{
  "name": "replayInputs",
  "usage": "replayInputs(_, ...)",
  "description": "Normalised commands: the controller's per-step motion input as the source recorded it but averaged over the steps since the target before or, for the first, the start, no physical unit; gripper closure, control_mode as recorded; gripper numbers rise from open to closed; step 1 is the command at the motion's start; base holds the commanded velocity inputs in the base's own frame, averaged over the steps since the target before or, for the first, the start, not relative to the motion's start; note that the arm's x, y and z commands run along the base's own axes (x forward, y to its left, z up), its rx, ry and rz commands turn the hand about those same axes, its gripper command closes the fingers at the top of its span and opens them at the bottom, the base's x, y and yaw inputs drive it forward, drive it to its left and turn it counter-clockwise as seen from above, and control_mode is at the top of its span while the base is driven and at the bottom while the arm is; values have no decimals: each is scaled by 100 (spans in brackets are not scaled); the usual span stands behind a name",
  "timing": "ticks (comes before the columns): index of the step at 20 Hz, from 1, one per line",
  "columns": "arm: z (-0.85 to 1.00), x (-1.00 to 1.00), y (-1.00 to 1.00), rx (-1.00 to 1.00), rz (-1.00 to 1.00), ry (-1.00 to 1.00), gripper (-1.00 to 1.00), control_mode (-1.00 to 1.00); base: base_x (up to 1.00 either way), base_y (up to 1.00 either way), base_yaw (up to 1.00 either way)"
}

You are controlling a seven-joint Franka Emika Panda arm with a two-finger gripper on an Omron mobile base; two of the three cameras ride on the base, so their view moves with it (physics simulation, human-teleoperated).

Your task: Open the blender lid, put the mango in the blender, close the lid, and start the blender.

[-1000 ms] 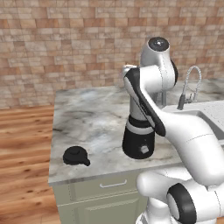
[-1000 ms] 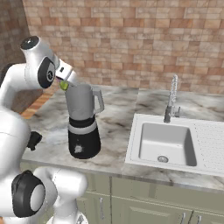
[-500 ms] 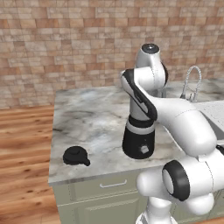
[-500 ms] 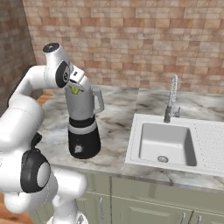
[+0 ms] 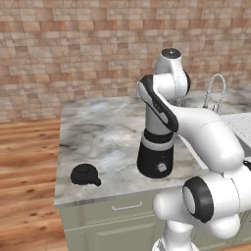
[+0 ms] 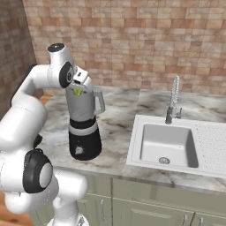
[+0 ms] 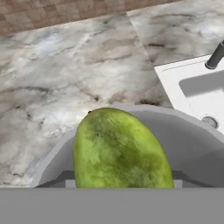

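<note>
The blender (image 6: 84, 140) stands on the marble counter with its lid off. Its black base (image 5: 156, 159) shows past my arm in the left base view. My gripper (image 6: 79, 88) hangs at the open mouth of the grey jar (image 6: 84, 110), shut on the yellow-green mango (image 6: 77, 92). In the hand view the mango (image 7: 120, 148) sits just over the jar's rim (image 7: 192, 122). The black blender lid (image 5: 84, 174) lies on the counter near its front left corner, well apart from the blender.
A white sink (image 6: 167, 145) with a chrome faucet (image 6: 173, 99) is set into the counter right of the blender. A brick wall runs behind the counter. Bare marble (image 5: 103, 132) lies left of and behind the blender.
My arm has swung right toward the blender with the mango in the gripper. The mango has gone from beside the jar's top to its open mouth, slightly lower.
</note>
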Motion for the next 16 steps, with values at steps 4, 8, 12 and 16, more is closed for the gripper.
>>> replayInputs(4, -43, -22, 0, 0, 5, 2, -100, -100, 0, 0, 0)
replayInputs(8, 3, -2, 0, 0, 0, -2, -100, -100, 0, 0, 0)
replayInputs(12, 44, 0, -4, 0, 0, -9, -100, -100, 0, 0, 0)
replayInputs(16, 83, -25, -3, 0, 0, -18, -100, -100, 0, 0, 0)
